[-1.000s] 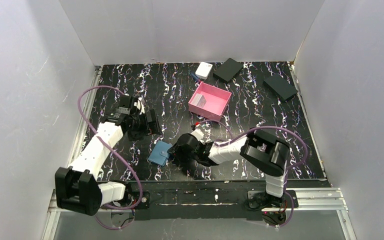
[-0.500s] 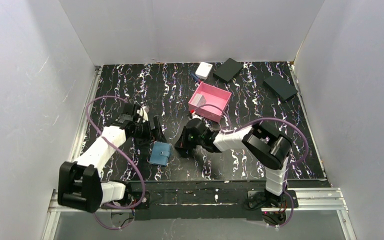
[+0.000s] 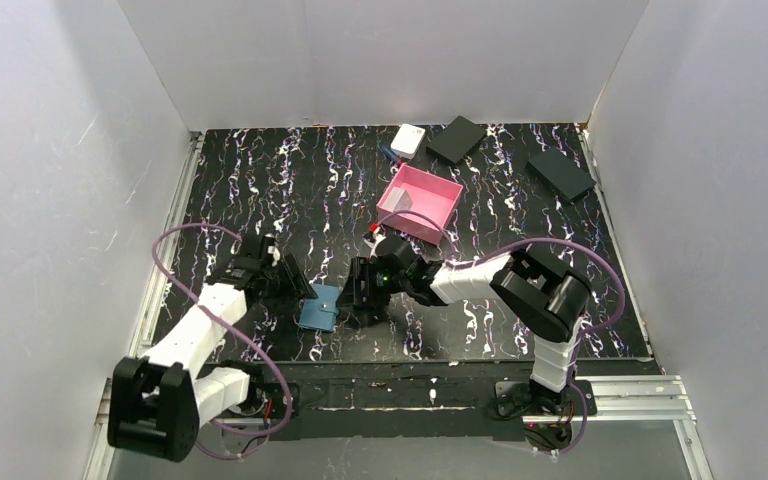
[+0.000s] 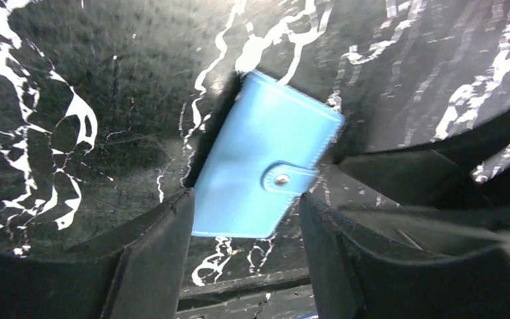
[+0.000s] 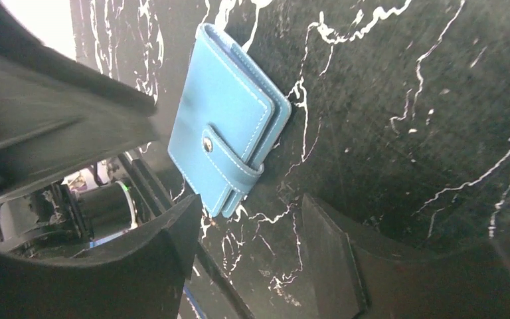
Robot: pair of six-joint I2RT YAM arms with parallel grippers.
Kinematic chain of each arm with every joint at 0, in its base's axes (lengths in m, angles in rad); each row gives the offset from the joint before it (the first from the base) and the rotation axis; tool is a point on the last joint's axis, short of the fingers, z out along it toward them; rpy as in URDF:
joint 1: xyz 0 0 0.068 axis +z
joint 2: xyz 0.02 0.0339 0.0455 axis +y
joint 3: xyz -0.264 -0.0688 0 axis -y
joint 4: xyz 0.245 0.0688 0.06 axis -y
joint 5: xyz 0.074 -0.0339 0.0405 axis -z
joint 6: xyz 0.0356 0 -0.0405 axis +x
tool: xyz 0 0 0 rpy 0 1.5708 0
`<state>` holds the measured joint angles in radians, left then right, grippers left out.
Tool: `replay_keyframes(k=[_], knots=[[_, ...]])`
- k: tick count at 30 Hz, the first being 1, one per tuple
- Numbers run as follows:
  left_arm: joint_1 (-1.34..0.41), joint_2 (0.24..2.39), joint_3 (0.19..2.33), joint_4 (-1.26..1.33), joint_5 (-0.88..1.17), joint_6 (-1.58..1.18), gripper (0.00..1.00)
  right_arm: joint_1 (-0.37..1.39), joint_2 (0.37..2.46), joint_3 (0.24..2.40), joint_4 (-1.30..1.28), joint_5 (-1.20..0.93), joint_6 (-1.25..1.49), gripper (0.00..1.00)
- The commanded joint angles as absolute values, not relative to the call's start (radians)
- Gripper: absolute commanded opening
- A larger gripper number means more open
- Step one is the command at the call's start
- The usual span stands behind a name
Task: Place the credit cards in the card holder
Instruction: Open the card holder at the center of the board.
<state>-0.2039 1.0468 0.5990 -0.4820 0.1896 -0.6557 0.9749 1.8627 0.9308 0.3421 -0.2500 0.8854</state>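
We find the card holder (image 3: 318, 307) lying flat on the tabletop (image 3: 520, 240), folded shut with its snap tab fastened. In the top view it sits between the two grippers: the left gripper (image 3: 298, 284) is just beside its one long edge and the right gripper (image 3: 358, 290) is just beside the opposite edge.

Left gripper: the jaws are spread wide and hold nothing. In the left wrist view the card holder (image 4: 265, 176) lies directly ahead of the left gripper (image 4: 246, 203), with its near end reaching into the gap between the fingertips. We cannot tell whether either finger touches it. The right gripper (image 4: 438, 179) appears as a dark mass just beyond the card holder's tab edge.

Right gripper: the jaws are likewise spread and hold nothing. In the right wrist view the card holder (image 5: 229, 133) lies ahead of the right gripper (image 5: 251, 205), offset toward the left finger in that picture, with its lower corner near that fingertip.

Well beyond the right gripper stands a pink tray (image 3: 450, 212) with a thin greyish card (image 3: 403, 201) inside it. Farther beyond it are a white box (image 3: 407, 140) and two black boxes (image 3: 457, 138) (image 3: 561, 174).
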Motion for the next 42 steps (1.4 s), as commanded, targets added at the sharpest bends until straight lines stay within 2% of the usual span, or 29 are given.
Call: replay_keyframes(k=[1, 6, 8, 13, 17, 26, 33, 37, 40, 42], knots=[[-0.2, 1.116, 0.529, -0.409, 0.22, -0.695, 0.52, 0.991, 1.866, 0.867, 0.363, -0.279, 0.928, 0.68], [-0.205, 1.114, 0.462, -0.366, 0.219, -0.724, 0.4, 0.995, 1.9, 0.857, 0.442, -0.321, 0.968, 0.67], [-0.207, 1.113, 0.447, -0.367, 0.208, -0.729, 0.39, 0.998, 1.916, 0.852, 0.484, -0.324, 0.987, 0.66], [-0.208, 1.138, 0.414, -0.34, 0.232, -0.748, 0.29, 1.005, 1.985, 0.885, 0.592, -0.364, 1.041, 0.6], [-0.209, 1.125, 0.395, -0.338, 0.235, -0.749, 0.27, 1.005, 1.99, 0.902, 0.671, -0.378, 1.056, 0.55], [-0.21, 1.017, 0.363, -0.298, 0.341, -0.78, 0.27, 1.011, 2.008, 0.914, 0.756, -0.388, 1.036, 0.46], [-0.212, 1.029, 0.308, -0.178, 0.425, -0.853, 0.26, 1.025, 1.988, 0.926, 0.663, -0.347, 0.988, 0.21], [-0.212, 0.996, 0.319, -0.187, 0.445, -0.865, 0.26, 1.019, 1.932, 0.931, 0.592, -0.363, 0.943, 0.03], [-0.21, 0.915, 0.366, -0.289, 0.444, -0.86, 0.31, 0.972, 1.866, 0.895, 0.578, -0.433, 0.929, 0.01], [-0.208, 0.826, 0.401, -0.351, 0.452, -0.871, 0.42, 0.927, 1.823, 0.861, 0.613, -0.512, 0.934, 0.01]])
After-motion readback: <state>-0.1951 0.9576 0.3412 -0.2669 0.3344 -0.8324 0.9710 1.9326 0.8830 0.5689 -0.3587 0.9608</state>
